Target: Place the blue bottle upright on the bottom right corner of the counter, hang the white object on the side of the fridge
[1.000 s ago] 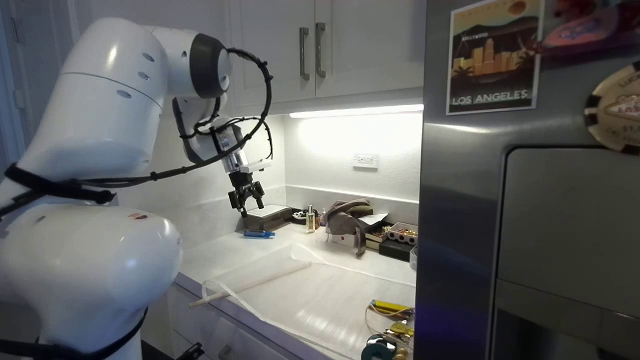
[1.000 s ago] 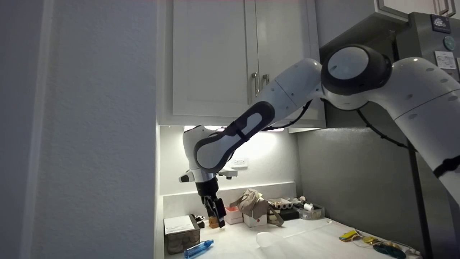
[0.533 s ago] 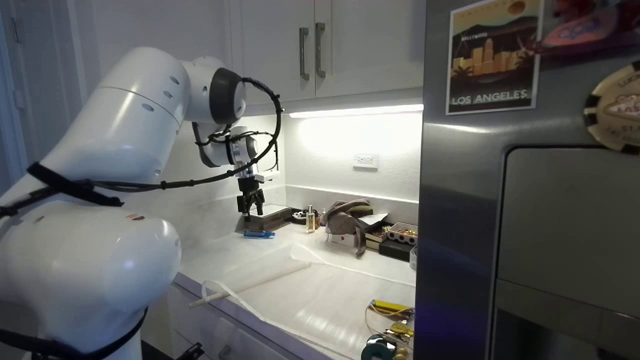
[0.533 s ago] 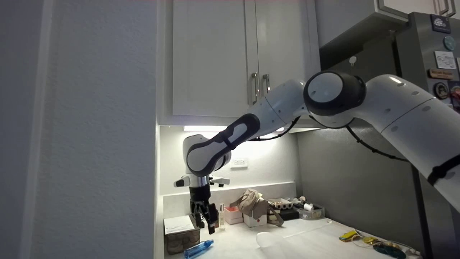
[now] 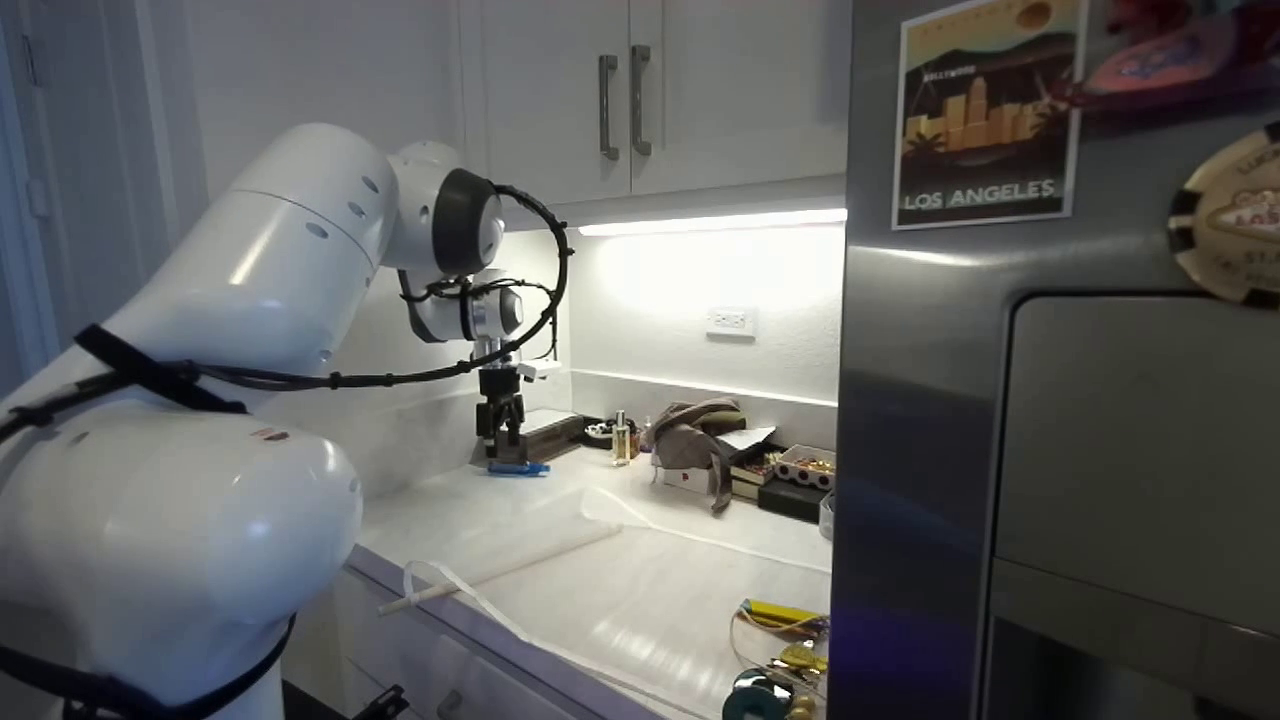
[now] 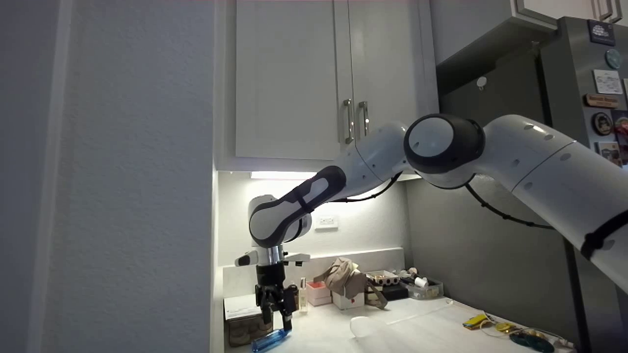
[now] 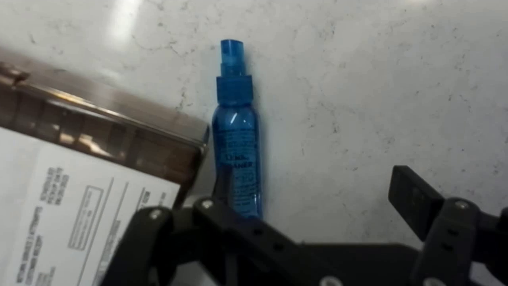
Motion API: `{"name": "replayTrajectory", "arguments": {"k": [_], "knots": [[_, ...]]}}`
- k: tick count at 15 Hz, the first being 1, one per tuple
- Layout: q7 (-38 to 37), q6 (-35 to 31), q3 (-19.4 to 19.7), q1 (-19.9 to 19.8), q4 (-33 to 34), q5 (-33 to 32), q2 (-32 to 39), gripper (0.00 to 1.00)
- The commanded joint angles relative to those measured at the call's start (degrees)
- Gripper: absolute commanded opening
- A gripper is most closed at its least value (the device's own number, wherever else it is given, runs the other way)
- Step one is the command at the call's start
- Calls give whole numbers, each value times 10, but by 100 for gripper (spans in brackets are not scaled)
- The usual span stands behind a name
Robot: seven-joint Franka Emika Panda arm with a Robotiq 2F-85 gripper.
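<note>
On its side on the white counter (image 5: 570, 475) lies the blue bottle (image 7: 238, 147), its spray cap toward the top of the wrist view. My gripper (image 7: 317, 190) is over it with jaws wide apart and holding nothing. One finger overlaps the bottle's lower body in that view; the opposite finger stands well off to the right over bare counter. Both exterior views put the gripper (image 6: 278, 321) pointing down just above the bottle (image 6: 267, 340). The white object (image 5: 640, 590), a thin see-through sheet with a rod-like rolled edge, is spread along the counter beside the fridge (image 5: 920, 450).
A brown box (image 7: 158, 159) with a white label sits close against the bottle's left side. Along the backsplash are a perfume bottle (image 5: 620, 440) and a draped brown cloth (image 5: 690, 440). Yellow items (image 6: 475, 321) lie near the fridge, and cabinets (image 5: 560, 100) hang overhead.
The arm has come down and the gripper has turned from slanted to nearly vertical, lowering toward the blue bottle. Its jaws have stayed open, and the bottle and sheet are where they were.
</note>
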State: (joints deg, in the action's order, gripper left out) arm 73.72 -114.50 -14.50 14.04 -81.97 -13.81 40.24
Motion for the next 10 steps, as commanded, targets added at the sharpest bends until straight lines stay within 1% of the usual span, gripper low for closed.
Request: {"name": "replayTrajectory", "arguments": {"k": [1, 10], "knots": [[22, 26, -1, 0, 30, 11, 15, 100], [21, 41, 3, 1, 53, 9, 38, 100]]}}
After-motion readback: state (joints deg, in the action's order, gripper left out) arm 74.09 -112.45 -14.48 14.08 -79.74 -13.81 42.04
